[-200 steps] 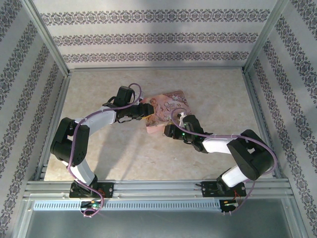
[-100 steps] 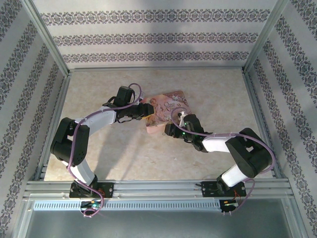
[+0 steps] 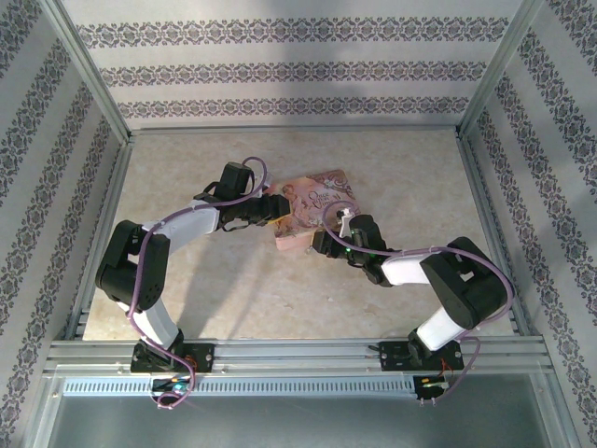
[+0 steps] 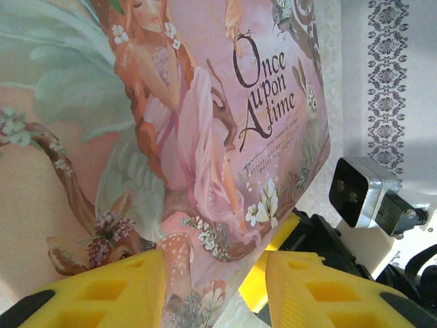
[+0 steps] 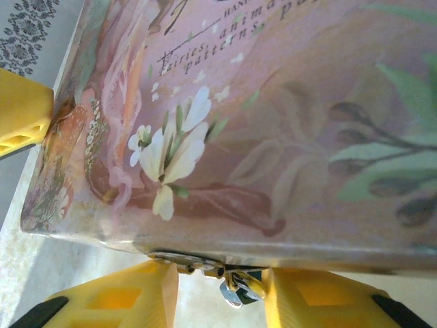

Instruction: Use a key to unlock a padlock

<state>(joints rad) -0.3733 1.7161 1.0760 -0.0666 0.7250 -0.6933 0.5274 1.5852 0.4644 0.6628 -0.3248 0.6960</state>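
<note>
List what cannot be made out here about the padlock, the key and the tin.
- Padlock, right wrist view: blurred, mostly tucked under the tin edge; locked or not is unclear.
- Key: too small to pick out in the top view, where the arms cover the tin's near side.
- Small print on the tin lid, left wrist view: too fine to read.
</note>
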